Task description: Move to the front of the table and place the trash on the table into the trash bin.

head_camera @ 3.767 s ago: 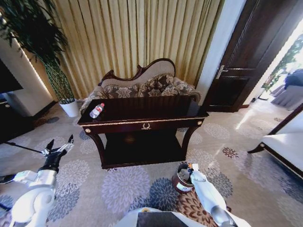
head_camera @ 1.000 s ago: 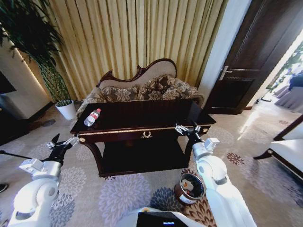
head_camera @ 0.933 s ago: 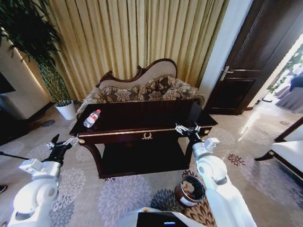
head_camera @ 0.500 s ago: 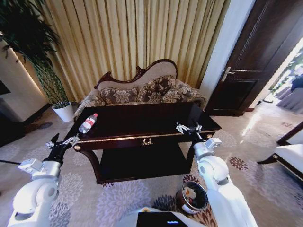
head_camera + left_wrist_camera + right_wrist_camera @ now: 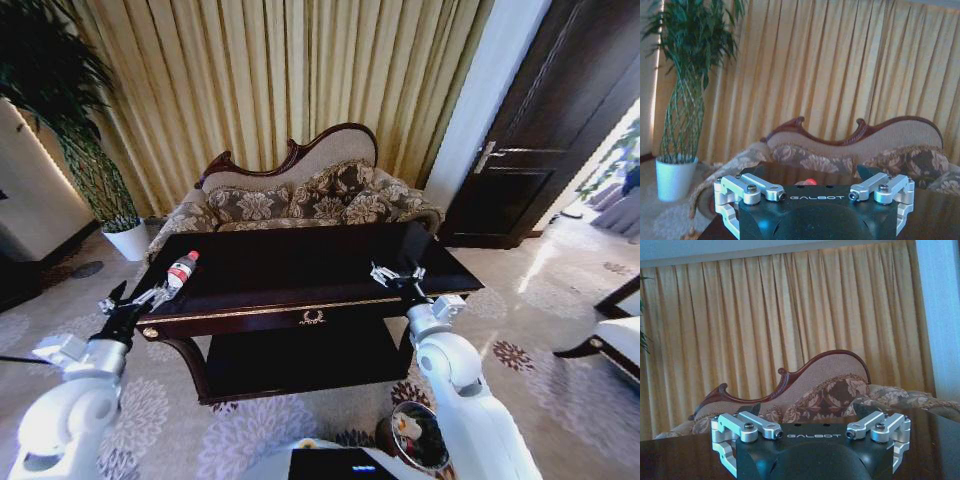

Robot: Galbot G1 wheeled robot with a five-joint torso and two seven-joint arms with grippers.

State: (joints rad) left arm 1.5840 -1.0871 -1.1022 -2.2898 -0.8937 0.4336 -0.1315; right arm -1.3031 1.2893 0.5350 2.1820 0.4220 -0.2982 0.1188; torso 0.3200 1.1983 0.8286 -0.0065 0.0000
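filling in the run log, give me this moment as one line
stage: at table front | left gripper: open, near clear plastic bottle with red label | right gripper: open, over dark glossy wooden table | round dark-brown trash bin: floor, right

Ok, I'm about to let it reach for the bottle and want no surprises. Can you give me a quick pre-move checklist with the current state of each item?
1. Robot at the front of the table: ok, the gold emblem faces it.
2. Bottle in sight: ok, lying near the table's left end.
3. Left gripper ready: ok, open, empty, just short of the bottle.
4. Right gripper ready: ok, open, empty, over the table's right front edge.
5. Trash bin located: ok, on the carpet by the right arm, partly hidden behind it.
6. Other litter on the table: cannot tell, the glossy top shows none.
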